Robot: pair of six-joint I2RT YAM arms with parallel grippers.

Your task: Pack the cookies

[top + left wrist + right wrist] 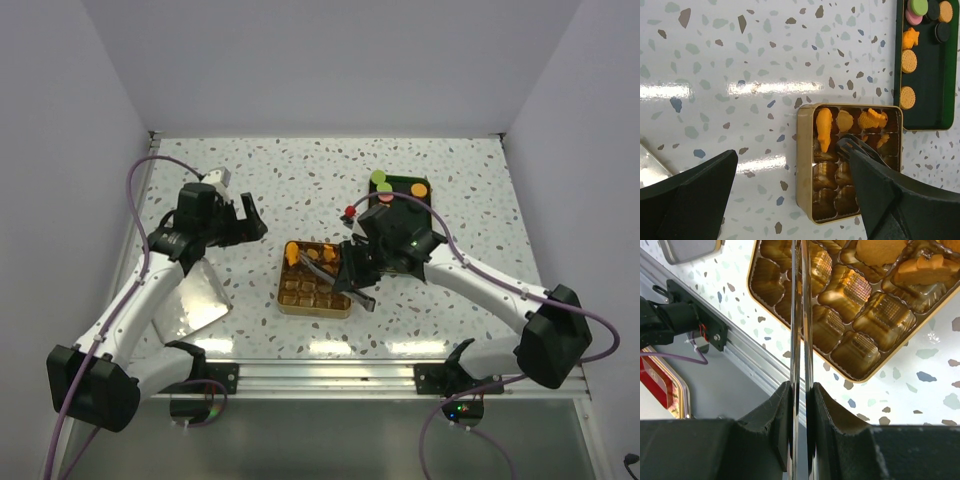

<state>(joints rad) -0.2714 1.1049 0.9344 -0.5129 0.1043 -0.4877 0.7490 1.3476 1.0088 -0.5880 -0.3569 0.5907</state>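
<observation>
At frame center, the right end effector (800,405) is clamping metal tongs (801,315) over the gold tray (803,170) holding a few cookies (824,129); the left end effector (250,218) is hanging, fingers spread, upper left.

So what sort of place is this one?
Probably a lab robot cell, not a kitchen: plain white walls box in a speckled tabletop, and an aluminium rail runs along its near edge.
</observation>
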